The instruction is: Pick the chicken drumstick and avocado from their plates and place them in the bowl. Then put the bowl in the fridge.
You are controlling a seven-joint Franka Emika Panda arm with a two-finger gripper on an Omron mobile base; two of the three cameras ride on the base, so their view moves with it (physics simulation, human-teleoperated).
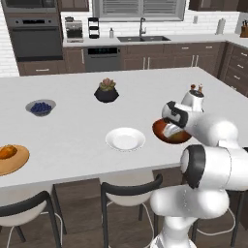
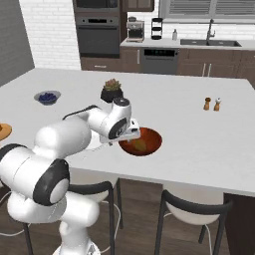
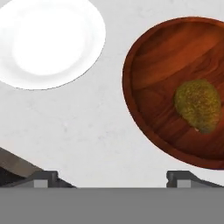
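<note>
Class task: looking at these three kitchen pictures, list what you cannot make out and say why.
- Bowl, left base view: right side hidden by the arm.
- Gripper, hand view: just the fingertips show at the bottom.
- Drumstick, left base view: cut by the left edge.
- Wooden plate, right base view: mostly cut off.

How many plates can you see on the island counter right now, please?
2. The white plate sits empty near the counter's front edge, just left of the bowl. The wooden plate lies at the far left front, carrying the chicken drumstick.
</note>
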